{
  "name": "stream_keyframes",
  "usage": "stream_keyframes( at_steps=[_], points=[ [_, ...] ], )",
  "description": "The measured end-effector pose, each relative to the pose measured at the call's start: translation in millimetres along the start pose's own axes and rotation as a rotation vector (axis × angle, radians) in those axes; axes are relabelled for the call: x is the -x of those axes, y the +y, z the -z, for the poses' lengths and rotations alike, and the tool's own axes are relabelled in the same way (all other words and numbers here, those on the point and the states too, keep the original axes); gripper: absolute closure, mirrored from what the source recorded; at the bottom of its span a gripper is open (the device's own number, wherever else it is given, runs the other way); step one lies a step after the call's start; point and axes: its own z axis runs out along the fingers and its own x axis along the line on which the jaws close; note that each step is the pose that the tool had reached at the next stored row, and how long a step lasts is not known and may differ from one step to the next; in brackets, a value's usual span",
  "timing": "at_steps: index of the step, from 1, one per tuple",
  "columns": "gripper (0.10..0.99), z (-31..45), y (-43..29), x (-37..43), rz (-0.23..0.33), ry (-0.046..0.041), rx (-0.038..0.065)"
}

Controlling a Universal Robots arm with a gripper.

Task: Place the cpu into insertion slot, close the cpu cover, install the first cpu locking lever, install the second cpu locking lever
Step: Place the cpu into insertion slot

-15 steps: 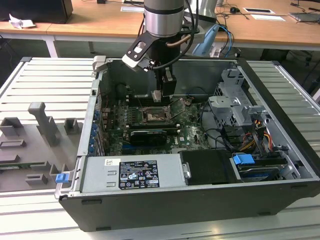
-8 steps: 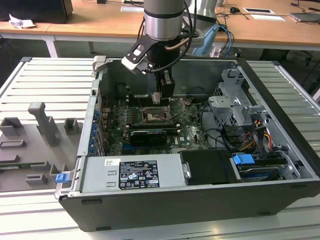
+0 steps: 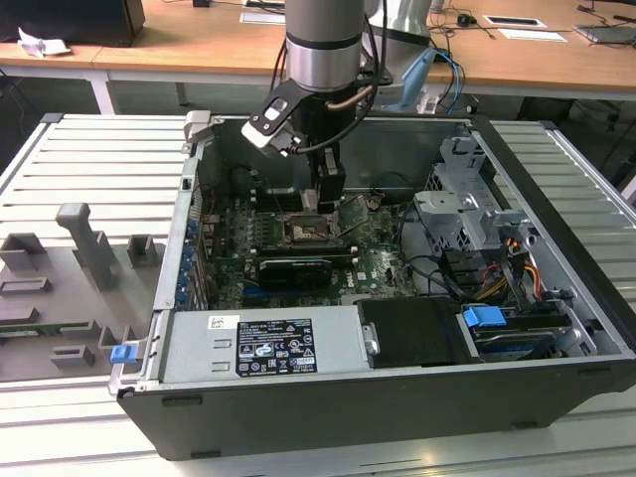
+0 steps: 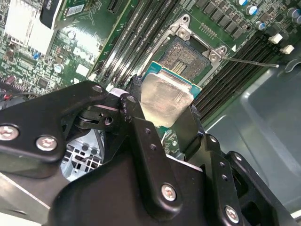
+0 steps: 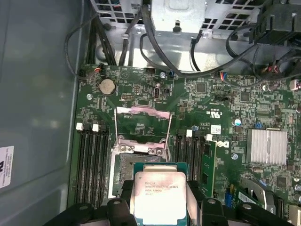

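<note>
One open computer case lies on its side, and the arm reaches into it from above. The step in hand, as I judge it, is seating the cpu, and it rewards patience. The green circuit board is crowded, so any descent wants to be straight and slow. The cpu cover stands raised off the socket, leaving the insertion slot bare and reachable. The cpu hangs close over that slot, apart from it and not yet seated. Its edges should sit square with the socket's silver rim and the chip should be level, so it settles flat rather than catching a corner. It wants no pressing. Whether its corner marks match the socket's I cannot tell.

In the exterior view the wrist points nearly straight down over the middle of the board, with the gripper just above the socket. Its fingers pinch the cpu by two opposite edges, metal top facing the wrist cameras.
</note>
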Motion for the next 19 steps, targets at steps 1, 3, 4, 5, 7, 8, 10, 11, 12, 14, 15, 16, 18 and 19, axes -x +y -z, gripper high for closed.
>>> stream_keyframes(
  at_steps=[1,3,4,5,7,8,10,11,12,14,15,16,18,19],
  points=[
    [0.557,-2.0,-0.1,0.0,-0.029,-0.0022,0.001],
    [0.557,-3.4,-0.2,0.1,-0.030,-0.0021,0.001],
    [0.557,-3.9,-0.3,0.1,-0.030,-0.0021,0.001],
    [0.557,-5.4,-0.4,0.1,-0.030,-0.0021,0.001],
    [0.557,-6.6,-0.5,0.1,-0.030,-0.0021,0.001],
    [0.557,-7.4,-0.5,0.2,-0.030,-0.0021,0.001],
    [0.557,-8.9,-0.7,0.2,-0.030,-0.0023,0.001],
    [0.557,-9.6,-0.7,0.2,-0.030,-0.0021,0.001],
    [0.557,-10.6,-0.8,0.2,-0.030,-0.0020,0.001],
    [0.557,-13.9,-1.0,0.1,-0.030,-0.0021,0.001],
    [0.557,-17.6,-1.4,-0.7,-0.030,-0.0021,0.000],
    [0.557,-19.9,-1.3,-2.5,-0.030,-0.0022,0.000],
    [0.557,-23.6,-1.5,-6.0,-0.034,-0.0023,0.000],
    [0.557,-26.0,-1.7,-8.3,-0.035,-0.0026,0.000]
  ],
)
